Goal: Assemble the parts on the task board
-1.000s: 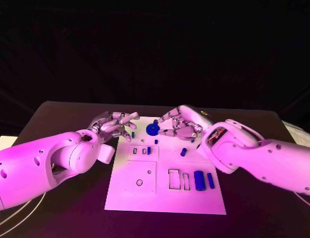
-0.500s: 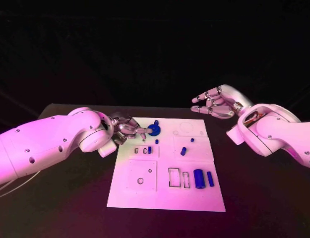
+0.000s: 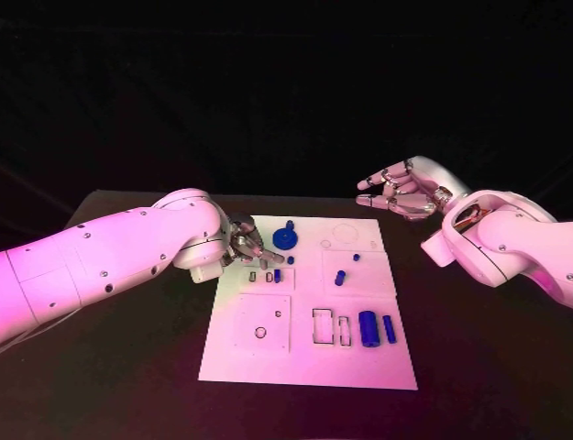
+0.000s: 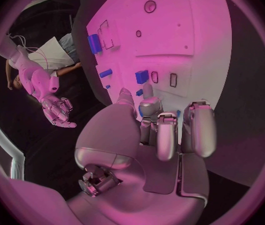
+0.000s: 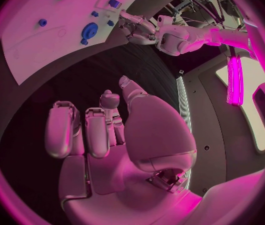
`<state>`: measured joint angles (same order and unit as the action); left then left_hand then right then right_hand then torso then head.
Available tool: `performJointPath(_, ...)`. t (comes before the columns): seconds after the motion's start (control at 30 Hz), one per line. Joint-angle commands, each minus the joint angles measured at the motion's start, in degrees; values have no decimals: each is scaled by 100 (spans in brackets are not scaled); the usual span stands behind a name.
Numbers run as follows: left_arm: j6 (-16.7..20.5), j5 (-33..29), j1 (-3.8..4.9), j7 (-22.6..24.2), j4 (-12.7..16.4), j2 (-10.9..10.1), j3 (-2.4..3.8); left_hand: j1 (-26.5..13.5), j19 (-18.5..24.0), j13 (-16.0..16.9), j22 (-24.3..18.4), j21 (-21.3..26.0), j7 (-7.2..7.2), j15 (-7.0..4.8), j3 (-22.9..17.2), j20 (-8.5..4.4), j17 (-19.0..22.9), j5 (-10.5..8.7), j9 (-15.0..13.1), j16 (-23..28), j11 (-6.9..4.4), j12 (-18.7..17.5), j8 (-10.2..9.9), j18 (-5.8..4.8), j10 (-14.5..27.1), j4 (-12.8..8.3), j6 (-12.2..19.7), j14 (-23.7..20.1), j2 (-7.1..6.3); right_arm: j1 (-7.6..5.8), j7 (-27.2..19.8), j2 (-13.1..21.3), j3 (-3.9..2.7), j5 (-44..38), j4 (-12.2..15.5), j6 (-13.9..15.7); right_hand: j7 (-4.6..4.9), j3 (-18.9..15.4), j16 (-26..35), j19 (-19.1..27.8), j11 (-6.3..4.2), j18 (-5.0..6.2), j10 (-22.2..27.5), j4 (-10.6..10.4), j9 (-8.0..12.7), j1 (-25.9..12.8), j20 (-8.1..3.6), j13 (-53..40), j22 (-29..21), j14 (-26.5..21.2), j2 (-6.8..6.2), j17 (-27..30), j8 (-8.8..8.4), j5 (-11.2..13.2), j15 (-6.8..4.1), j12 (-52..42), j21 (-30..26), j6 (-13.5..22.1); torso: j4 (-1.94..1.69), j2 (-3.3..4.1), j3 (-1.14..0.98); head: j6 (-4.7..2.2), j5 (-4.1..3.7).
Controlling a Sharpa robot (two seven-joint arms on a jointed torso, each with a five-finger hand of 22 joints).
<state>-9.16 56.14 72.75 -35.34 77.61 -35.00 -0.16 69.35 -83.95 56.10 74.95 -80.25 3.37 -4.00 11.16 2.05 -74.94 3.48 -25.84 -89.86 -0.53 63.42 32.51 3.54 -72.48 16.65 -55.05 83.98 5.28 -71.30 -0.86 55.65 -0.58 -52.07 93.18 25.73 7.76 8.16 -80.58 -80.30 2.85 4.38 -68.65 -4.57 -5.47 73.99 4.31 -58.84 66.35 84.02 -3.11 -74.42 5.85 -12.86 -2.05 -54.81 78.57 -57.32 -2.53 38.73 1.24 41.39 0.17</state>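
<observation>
Blue gear part [image 3: 285, 239] sat near the task board [image 3: 306, 362] far edge, by the left hand [image 3: 247, 246], fingers curled, empty. Right hand [image 3: 405, 188] raised, half-curled, empty. Looked light, rigid, slick; pinch its rim.

The left hand [image 3: 247, 246] sits mostly behind its own forearm at the task board's [image 3: 306, 367] far left edge — its curled fingers hold no part. The small blue parts [image 3: 277, 276] beside it are a short block and a smaller one too tiny to make out — shape unclear.
</observation>
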Motion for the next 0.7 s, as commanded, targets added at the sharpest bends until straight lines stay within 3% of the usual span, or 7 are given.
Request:
performJointPath(0.03, -535, 299, 9, -210, -91, 93, -3, -67, -133, 4, 21, -21, -7, -39, 46, -25, -1506, -5, -47, -14, -26, 6, 47, -52, 11, -3, 65, 602, 2, 0, 63, -16, 4, -9, -18, -171, 25, 13, 27, 38, 9, 37, 37, -34, 3, -1, 10, 30, -17, 258, 20, 13, -24, -20, 54, 32, -40, 19, 11, 5, 10, -2, 10)
performJointPath(0.4, -743, 372, 8, -233, -257, 278, -14, -87, -147, 33, 76, -54, -10, -40, 103, -25, -1506, -10, -124, -14, -27, 29, 101, -61, 3, -4, 106, 602, 0, 0, 137, -40, 15, -50, -44, -234, 26, 4, 53, 59, 10, 47, 70, -44, 5, -3, 11, 83, -66, 250, 19, 44, -27, -32, 55, 89, -69, 26, -3, 3, 9, 100, 0)
performJointPath(0.7, -774, 376, 6, -228, -284, 354, -20, -89, -156, 57, 111, -76, -15, -42, 125, -27, -1506, -11, -168, -14, -31, 51, 135, -68, -10, -6, 117, 602, 11, 0, 144, -94, 22, -52, -78, -272, 26, 1, 63, 65, 10, 49, 75, -48, 5, -5, 11, 94, -80, 247, 20, 57, -27, -35, 55, 99, -76, 27, -2, 3, 7, 139, -7)
